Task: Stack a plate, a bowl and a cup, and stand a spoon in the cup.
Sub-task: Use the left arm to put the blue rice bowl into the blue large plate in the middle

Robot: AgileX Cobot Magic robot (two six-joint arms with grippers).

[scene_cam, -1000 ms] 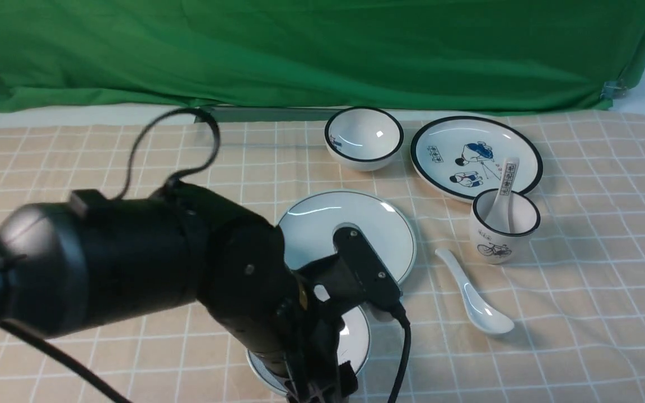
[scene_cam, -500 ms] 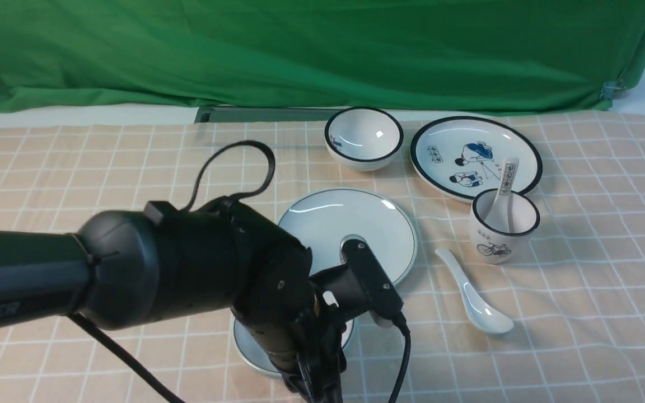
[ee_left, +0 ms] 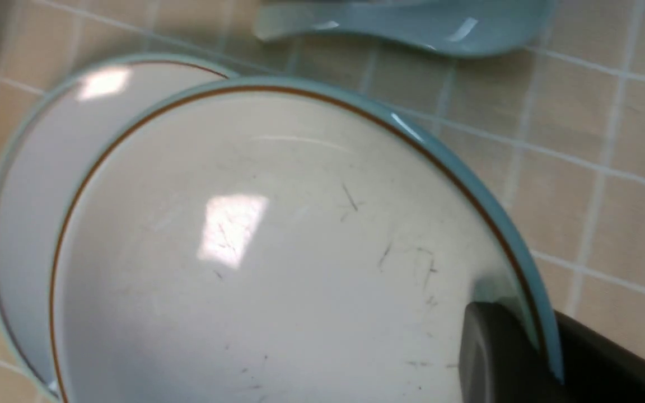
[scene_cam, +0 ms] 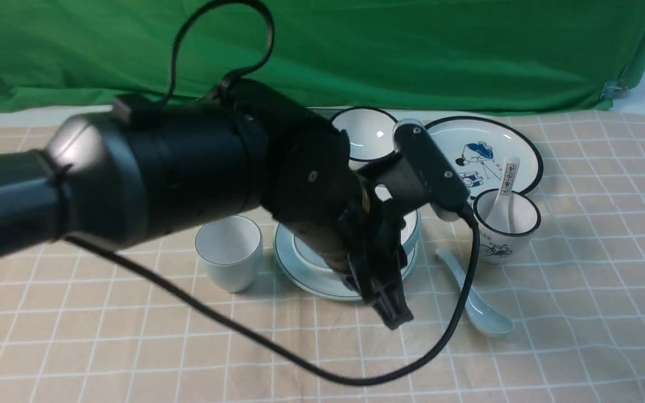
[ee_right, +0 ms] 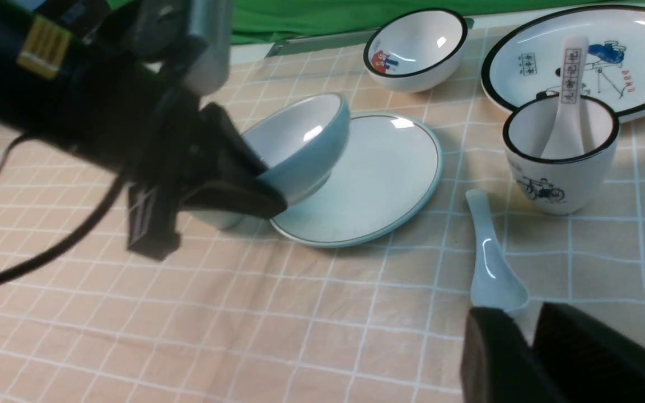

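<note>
**Step in hand: seat the bowl on the plate.**

The left pincer (ee_left: pixel 546 358) is clamped on the rim of the bowl (ee_right: pixel 305 140), one jaw inside the wall and one outside. The bowl hangs tilted, gripped edge lowest, over the plate (ee_right: pixel 378 184). The plate lies behind the pincer's tips on the tabletop (ee_right: pixel 300 324). Whether the bowl's foot touches the plate cannot be told.

Recommended procedure:
1. Level the bowl until its rim is parallel to the plate.
2. Centre its foot over the plate's flat well. It appears offset toward the pincer's side.
3. Lower until the bowl is fully supported.
4. Only then open the jaws and withdraw upward, clear of the rim.

Releasing while tilted risks a slide or a chip.

The cup (scene_cam: pixel 227 249) stands to the pincer's left, beside the plate. The spoon (ee_right: pixel 490 263) lies to the pincer's right, past the plate. The right pincer (ee_right: pixel 531 336) shows jaws nearly together, holding nothing.
</note>
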